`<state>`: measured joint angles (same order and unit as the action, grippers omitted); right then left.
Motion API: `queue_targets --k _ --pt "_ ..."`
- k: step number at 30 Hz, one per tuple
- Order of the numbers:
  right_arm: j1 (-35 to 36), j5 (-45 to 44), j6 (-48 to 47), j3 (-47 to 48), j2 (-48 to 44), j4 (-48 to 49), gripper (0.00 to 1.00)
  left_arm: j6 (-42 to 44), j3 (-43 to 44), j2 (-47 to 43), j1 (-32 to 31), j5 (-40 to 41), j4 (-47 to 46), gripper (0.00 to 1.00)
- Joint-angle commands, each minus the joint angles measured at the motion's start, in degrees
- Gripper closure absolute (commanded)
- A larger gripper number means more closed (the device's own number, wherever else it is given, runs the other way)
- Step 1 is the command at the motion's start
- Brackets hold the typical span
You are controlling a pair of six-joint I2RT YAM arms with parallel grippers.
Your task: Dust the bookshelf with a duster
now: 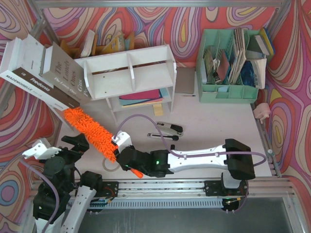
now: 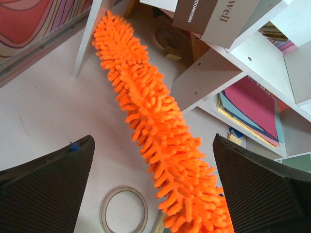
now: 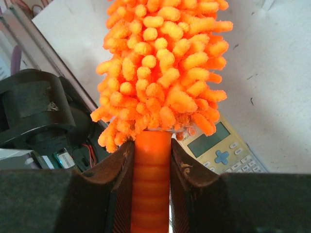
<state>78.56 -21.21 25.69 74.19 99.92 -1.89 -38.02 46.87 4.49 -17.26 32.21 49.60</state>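
My corner is pretty loud, ngl: swirly walls (image 1: 204, 19) in red, orange, pink and purple wrap the back and both sides. The surface (image 1: 214, 131) I work over is plain white, a bit scuffed with faint marks. Silver metal frame bars (image 1: 155, 3) edge the top and corners, and a ribbed aluminium rail (image 1: 165, 187) runs along the near edge. A mint-green file organizer (image 1: 228, 92) sits back right by the wall. Lighting's bright and even, shadows are soft.

Stapler (image 1: 170, 128) and tape roll (image 2: 124, 189) lie on table (image 1: 214, 127)
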Motion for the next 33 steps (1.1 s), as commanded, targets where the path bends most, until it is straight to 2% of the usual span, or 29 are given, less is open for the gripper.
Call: queue_targets --k 1,9,21,26,29,33 --pt "1.3 0.7 -4.2 -0.4 -2.6 9.2 1.00 -0.3 -0.2 -0.4 0.4 0.6 0.0 0.02" --pt "1.3 0.9 -2.2 -1.6 0.1 3.4 1.00 -0.3 -0.2 -0.4 0.4 0.6 0.0 0.02" --pt "-0.3 1.7 -1.6 -2.7 4.3 2.1 1.00 -0.3 -0.1 -0.1 0.4 0.8 0.1 0.02" --pt "0.2 2.1 -3.4 -3.4 2.0 3.7 1.00 -0.4 -0.1 -0.1 0.4 0.8 0.0 0.01" --pt "2.9 -1.0 -7.0 -5.8 -3.1 9.1 1.00 -0.4 -0.1 -0.3 0.4 0.9 0.1 0.01" --pt "3.8 -4.2 -7.7 -5.0 -6.4 11.1 1.00 -0.3 -0.1 -0.2 0.4 0.8 0.0 0.02"
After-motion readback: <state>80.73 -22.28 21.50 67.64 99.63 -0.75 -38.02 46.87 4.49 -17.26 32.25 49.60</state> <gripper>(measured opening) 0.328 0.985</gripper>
